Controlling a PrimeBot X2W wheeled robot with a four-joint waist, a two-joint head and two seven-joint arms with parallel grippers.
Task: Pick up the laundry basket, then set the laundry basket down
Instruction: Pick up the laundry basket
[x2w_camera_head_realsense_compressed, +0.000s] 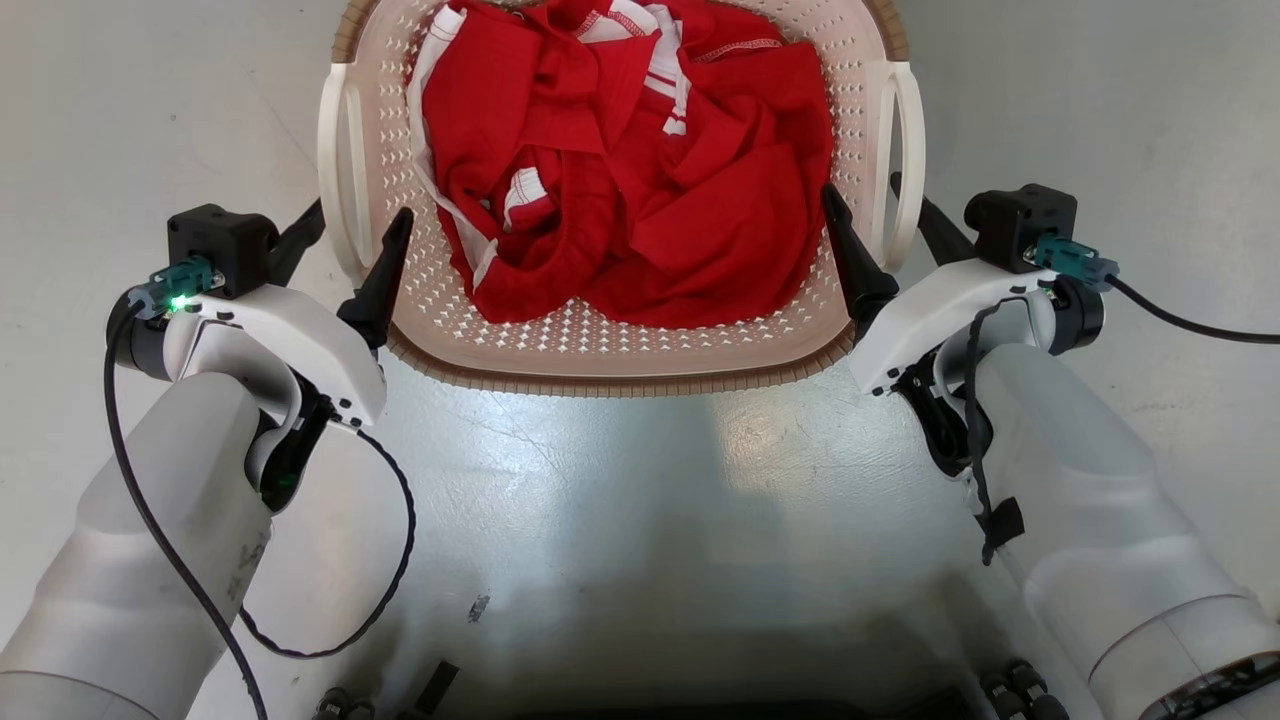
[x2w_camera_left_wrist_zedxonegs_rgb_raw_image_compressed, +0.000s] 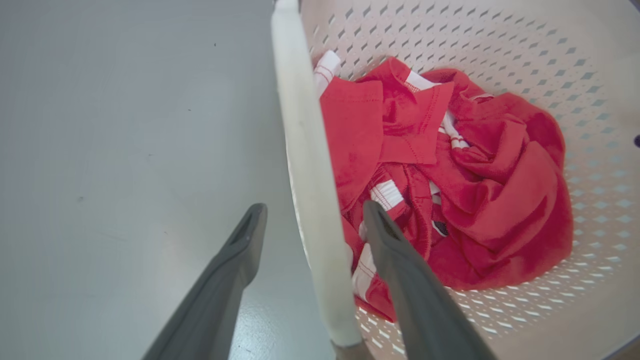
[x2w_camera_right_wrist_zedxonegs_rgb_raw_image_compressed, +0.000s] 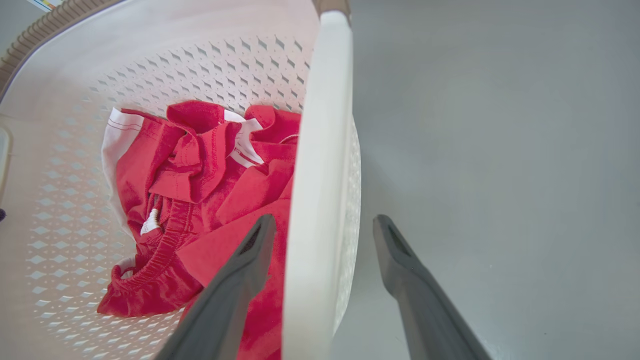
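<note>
1. The laundry basket (x2w_camera_head_realsense_compressed: 600, 345) sits on the pale floor (x2w_camera_head_realsense_compressed: 600, 500) just in front of the robot, with its brown near rim facing the robot and between the two arms.
2. The left end effector (x2w_camera_head_realsense_compressed: 361, 210) is spread wide and holds nothing. One dark finger is inside the basket wall and the other outside, so the white left handle (x2w_camera_head_realsense_compressed: 338, 170) runs through the gap without being pinched.
3. The right end effector (x2w_camera_head_realsense_compressed: 862, 186) mirrors it. It is also fully spread and empty, straddling the white right handle (x2w_camera_head_realsense_compressed: 905, 150), with its inner finger above the clothing and its outer finger over bare floor.
4. The two handles look like the right places to take hold. Each is a smooth, rigid bar standing clear of the perforated wall, so there is room for a finger on both sides. The smooth plastic may slip, so closing squarely on the middle of each bar seems wise.
5. Further in, crumpled red clothing (x2w_camera_head_realsense_compressed: 640, 170) with white trim lies heaped on the bottom. It is soft and probably light, so the load should be modest, though it may slide if the basket tips.
6. The thin, perforated shell is likely to flex, so an even lift on both sides should keep it level. The far rim runs out of the head view.
</note>
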